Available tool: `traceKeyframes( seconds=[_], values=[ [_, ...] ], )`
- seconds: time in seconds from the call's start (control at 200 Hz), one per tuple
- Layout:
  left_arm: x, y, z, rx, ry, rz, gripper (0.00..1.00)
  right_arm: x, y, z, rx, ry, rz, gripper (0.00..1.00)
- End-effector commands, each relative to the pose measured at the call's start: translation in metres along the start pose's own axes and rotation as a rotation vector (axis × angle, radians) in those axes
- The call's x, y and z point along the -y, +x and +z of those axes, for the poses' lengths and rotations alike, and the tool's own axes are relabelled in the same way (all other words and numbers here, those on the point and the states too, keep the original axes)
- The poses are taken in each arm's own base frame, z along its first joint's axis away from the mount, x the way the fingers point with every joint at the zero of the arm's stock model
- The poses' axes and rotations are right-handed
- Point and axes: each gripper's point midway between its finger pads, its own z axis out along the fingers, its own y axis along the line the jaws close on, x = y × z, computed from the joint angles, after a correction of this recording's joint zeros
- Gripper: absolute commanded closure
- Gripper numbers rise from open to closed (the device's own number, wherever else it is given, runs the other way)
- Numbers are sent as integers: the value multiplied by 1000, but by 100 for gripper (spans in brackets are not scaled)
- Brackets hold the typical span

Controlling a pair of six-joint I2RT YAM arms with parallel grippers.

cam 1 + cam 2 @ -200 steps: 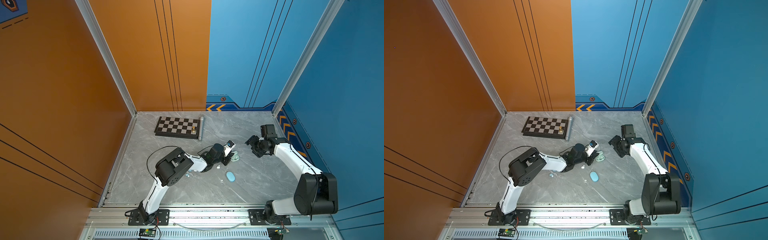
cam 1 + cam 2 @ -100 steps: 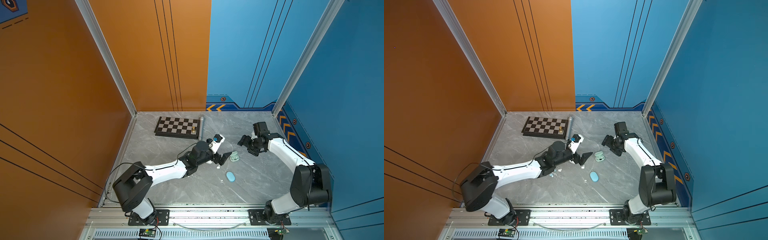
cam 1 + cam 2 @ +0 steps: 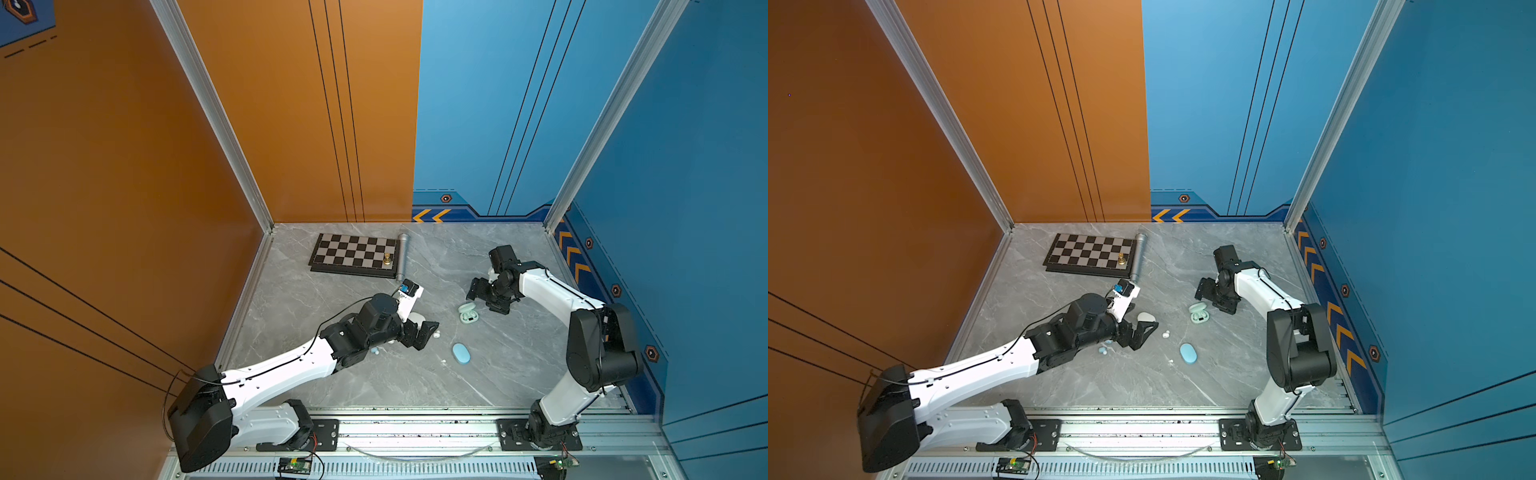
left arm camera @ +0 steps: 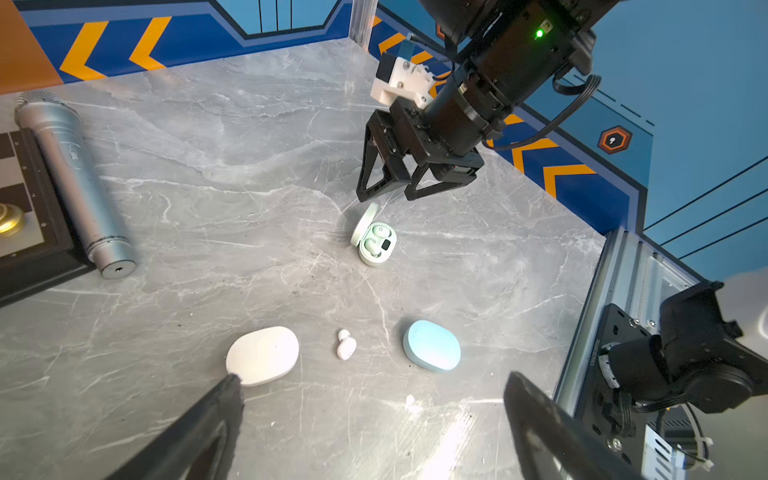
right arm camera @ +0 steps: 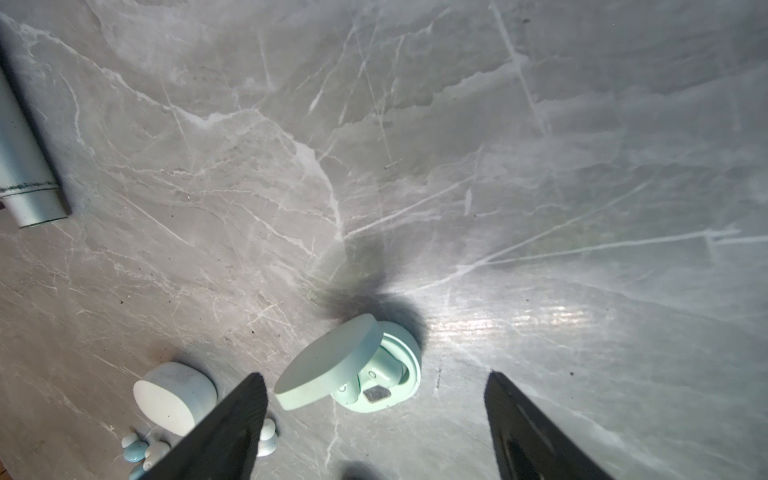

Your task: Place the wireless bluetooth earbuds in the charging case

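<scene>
Between orange and blue walls (image 3: pixel 124 166) lies grey tabletop (image 3: pixel 374 386).

No legible text; yellow chevrons (image 4: pixel 81 45) on blue wall band (image 4: pixel 199 41).

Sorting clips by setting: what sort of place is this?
Probably a robot test cell: left arm and right arm bolted to an aluminium rail, panelled orange wall and blue wall, marble-look tabletop.

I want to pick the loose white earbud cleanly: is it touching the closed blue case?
Apart. The left wrist view shows a clear strip of bare marble tabletop between the white earbud and the blue charging case.
</scene>
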Motion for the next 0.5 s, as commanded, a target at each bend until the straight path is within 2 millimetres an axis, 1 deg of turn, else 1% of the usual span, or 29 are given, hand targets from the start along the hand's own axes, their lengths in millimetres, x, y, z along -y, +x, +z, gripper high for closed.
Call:
traceKeyframes(
  seconds=[0.0, 0.295, 0.42, 0.495],
  values=[
    [0, -1, -4, 2, -27, -5, 2, 14, 19, 9, -56, 62, -19, 17],
    [4, -8, -11, 37, -53, 6, 2, 25, 42, 1, -58, 70, -31, 18],
    [5, -11, -12, 49, -62, 12, 2, 26, 48, -10, -32, 53, -29, 19],
    [7, -12, -13, 55, -65, 18, 2, 23, 46, -20, -1, 34, -36, 19]
  ],
)
